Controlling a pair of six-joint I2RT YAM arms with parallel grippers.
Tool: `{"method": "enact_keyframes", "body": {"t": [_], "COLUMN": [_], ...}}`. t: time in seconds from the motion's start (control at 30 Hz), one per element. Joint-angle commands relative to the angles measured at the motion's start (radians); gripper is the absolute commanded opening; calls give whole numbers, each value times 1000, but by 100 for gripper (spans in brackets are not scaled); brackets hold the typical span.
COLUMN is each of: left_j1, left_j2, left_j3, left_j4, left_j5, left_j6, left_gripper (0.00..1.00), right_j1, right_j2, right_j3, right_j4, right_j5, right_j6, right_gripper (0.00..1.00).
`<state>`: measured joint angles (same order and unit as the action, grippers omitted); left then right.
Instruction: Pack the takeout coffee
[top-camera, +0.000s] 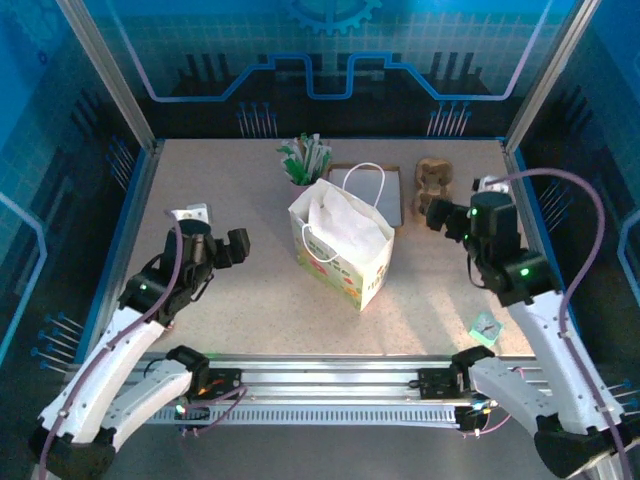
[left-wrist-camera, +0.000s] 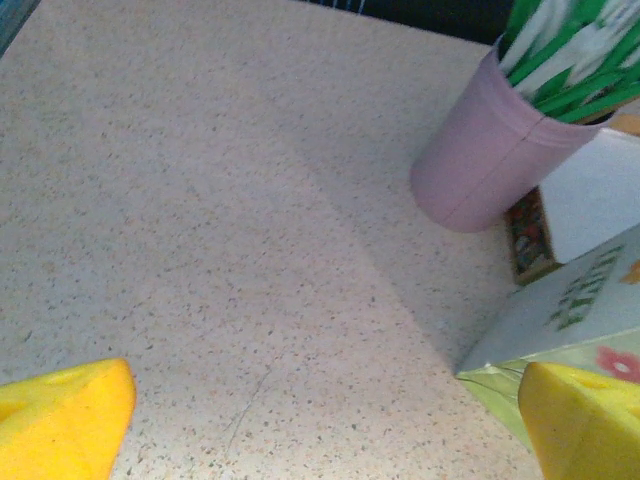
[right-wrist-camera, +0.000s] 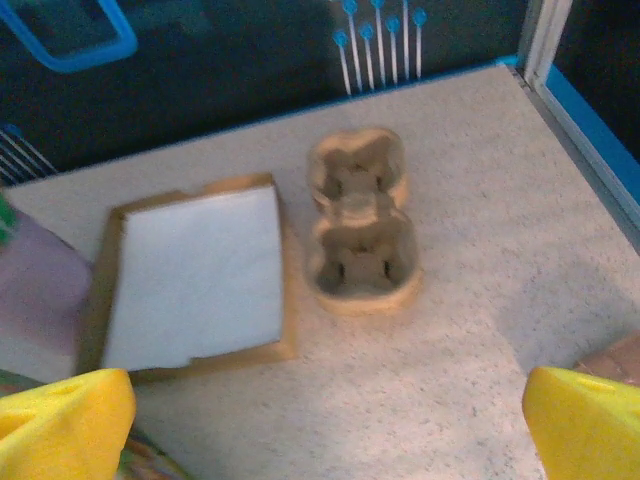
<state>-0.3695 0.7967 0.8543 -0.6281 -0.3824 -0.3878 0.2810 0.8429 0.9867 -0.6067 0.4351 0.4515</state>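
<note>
Up top, a white bag (top-camera: 345, 245) stood open in the middle of the desk (top-camera: 200, 180). Behind it were a pink cup (top-camera: 303, 168) of green sticks, a flat tray (top-camera: 365, 185) and a brown carrier (top-camera: 432, 185). What lay inside the bag could not be made out, so where the coffee cup was could not be told.

From the left wrist, the left fingers (left-wrist-camera: 65, 415) were spread wide and held nothing. They hung over bare desk, with the pink cup and the bag's corner ahead.

From the right wrist, the right fingers (right-wrist-camera: 60, 420) were spread wide too, and empty. The tray and carrier lay ahead of them.
</note>
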Motion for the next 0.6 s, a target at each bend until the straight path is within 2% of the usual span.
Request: {"method": "enact_keyframes", "body": {"t": [0.0, 0.07, 0.13, 0.3, 0.4, 0.57], "left_j1": [4, 10, 19, 43, 60, 112], "left_j2": [25, 40, 57, 89, 95, 104], "left_j3": [10, 2, -7, -30, -69, -149], "left_j4": [-4, 15, 45, 134, 196, 300], "left_j5": [-63, -81, -96, -129, -131, -132], "left_j6": [-42, -35, -17, 16, 43, 85], "left_gripper": [99, 99, 99, 99, 99, 99], "right_j1": [-26, -54, -65, -72, -92, -136], "right_j2": [-97, -128, -111, 30, 97, 231], "right_j3": [-240, -342, -377, -497, -560, -600], "right_j4": [393, 522, 573, 843, 978, 1080], "right_j5": [107, 106, 145, 268, 213, 154], "right_j6": [-83, -123, -167, -340, -361, -284], "right_gripper": [100, 100, 100, 100, 100, 100]}}
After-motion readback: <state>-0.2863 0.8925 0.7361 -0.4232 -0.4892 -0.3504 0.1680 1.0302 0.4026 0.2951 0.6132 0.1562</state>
